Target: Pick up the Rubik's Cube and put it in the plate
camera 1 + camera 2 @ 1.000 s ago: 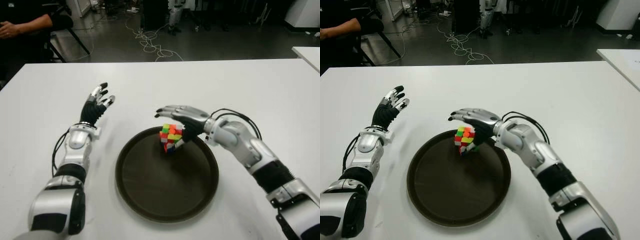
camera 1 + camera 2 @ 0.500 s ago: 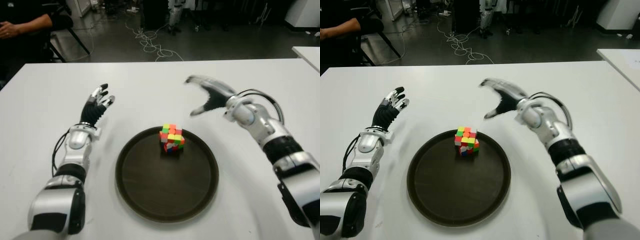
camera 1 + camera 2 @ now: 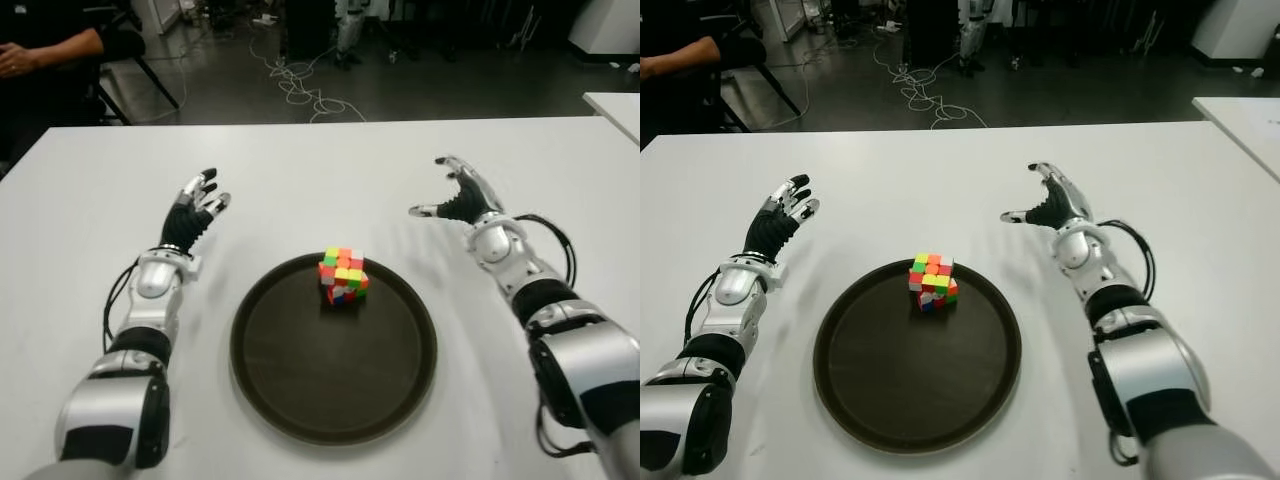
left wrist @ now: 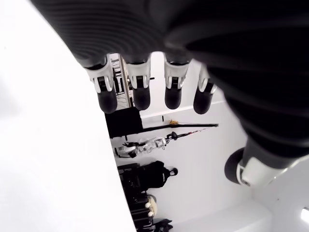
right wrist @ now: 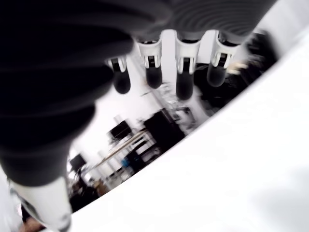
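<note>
Spanning most of the view is a white bench (image 3: 300, 170), dark floor w/ loose cables (image 3: 300, 85) behind it, and a seated person's arm (image 3: 50, 50) at the far left corner. Next down in size: round dark plate (image 3: 300, 400) at bench centre, near the robot. Both arms reach forward, one either side of the plate. Left hand (image 3: 195, 210) shows beside the plate's far-left edge, fingers straight and apart, holding nothing; wrist view confirms, just fingertips against the room. Right hand (image 3: 455, 195) is up past the plate's far-right rim, well apart from it, fingers spread, thumb out toward centre, empty as well. Smallest item: Rubik's Cube (image 3: 343, 277), sitting inside the plate on its far half, flat on one face, turned a bit corner-on to the robot.

Key relation: cube lies inward and nearer the robot from the right hand, plate rim between them; the right hand looks a bit closer to it than the left. Cube has no long axis, so approach angle matters little.

Judgement: task looks complete, cube is in the plate and neither hand touches it. Prob. nothing left but to park the arms.
</note>
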